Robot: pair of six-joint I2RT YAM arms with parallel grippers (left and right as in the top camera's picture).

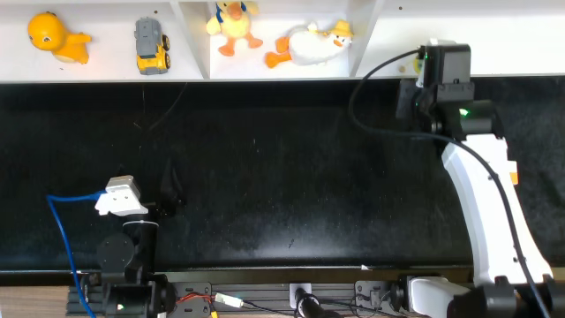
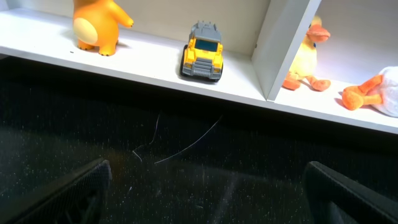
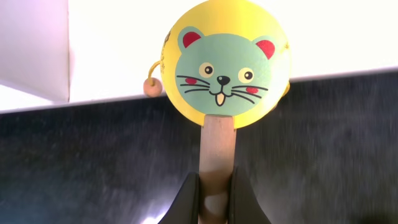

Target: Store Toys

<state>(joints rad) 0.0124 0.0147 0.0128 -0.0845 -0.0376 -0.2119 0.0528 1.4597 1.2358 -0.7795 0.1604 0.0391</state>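
My right end effector [image 3: 214, 190] is closed on the wooden handle [image 3: 217, 140] of a rattle drum [image 3: 227, 65], both fingers pressed against the stick near its lower end. The handle runs straight out from between them to the drum's round yellow head, which faces my wrist camera with a teal cat face. A small wooden bead [image 3: 150, 88] hangs just beside the head. The head sits at the front edge of the white shelf [image 3: 112, 56], in the open compartment at the right; I cannot tell whether it touches the shelf floor. From above, this arm is stretched far up the black bench [image 1: 282, 203] to the shelf's edge.

My left end effector [image 2: 207, 167] is spread wide open and holds nothing. It is held level above the bench, near the arm's base and well apart from the shelf.

Further out, the shelf already carries toys. In the left compartment an orange dinosaur-like figure [image 1: 57, 37] stands beside a yellow truck [image 1: 151, 46]. Past a white divider [image 1: 196, 35], a yellow duck plush [image 1: 234, 25] sits upright, and a white duck plush [image 1: 309, 44] lies on its side next to it.
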